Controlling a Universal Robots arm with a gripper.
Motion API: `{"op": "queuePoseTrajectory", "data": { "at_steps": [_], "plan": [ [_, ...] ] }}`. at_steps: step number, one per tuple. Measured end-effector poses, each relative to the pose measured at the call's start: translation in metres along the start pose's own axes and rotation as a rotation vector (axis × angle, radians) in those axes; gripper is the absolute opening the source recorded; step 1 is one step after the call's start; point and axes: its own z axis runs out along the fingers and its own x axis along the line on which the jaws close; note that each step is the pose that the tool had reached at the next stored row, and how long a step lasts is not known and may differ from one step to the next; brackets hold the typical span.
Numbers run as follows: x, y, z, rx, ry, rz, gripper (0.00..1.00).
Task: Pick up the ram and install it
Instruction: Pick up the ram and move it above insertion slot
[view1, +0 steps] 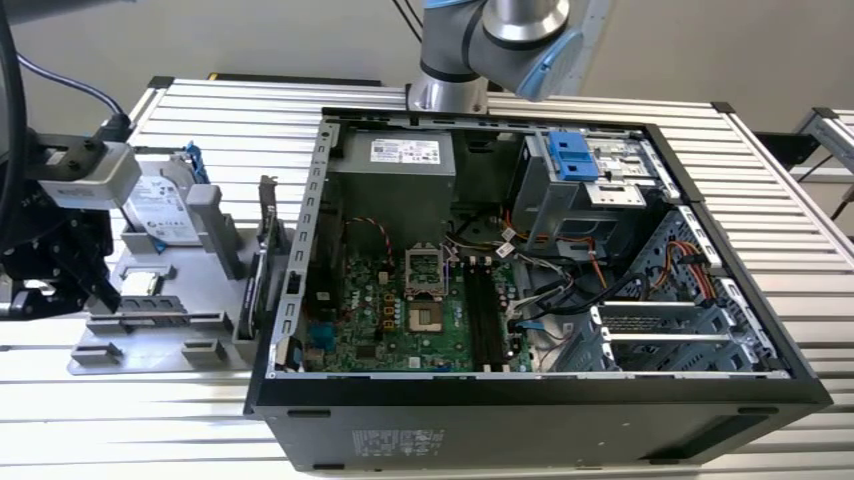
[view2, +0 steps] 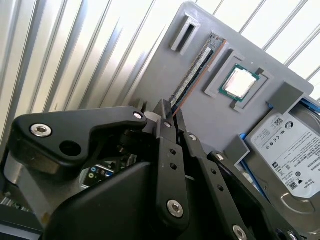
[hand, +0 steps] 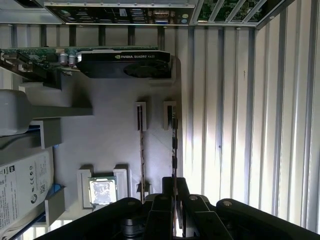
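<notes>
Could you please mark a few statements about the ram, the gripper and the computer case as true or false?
1. The ram stands on edge in the gray holder, outside the computer case. True.
2. The gripper is down inside the computer case. False: in the second wrist view it is over the gray holder, at one end of the ram.
3. A processor chip lies in a recess of the holder, beside the ram. True.
4. The computer case is closed by its side panel. False: it lies open, and the motherboard is exposed in the exterior view.
</notes>
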Motion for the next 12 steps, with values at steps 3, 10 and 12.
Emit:
{"op": "queuePoseTrajectory", "data": {
  "at_steps": [3, 10, 12],
  "plan": [
    [0.0000, -0.0001, -0.0002, -0.0001, 0.0001, 0.000, 0.00],
    [0.0000, 0.0000, -0.0019, 0.0000, 0.0000, 0.000, 0.00],
    [0.0000, 0.0000, -0.0022, -0.0001, 0.0001, 0.000, 0.00]
  ]
}}
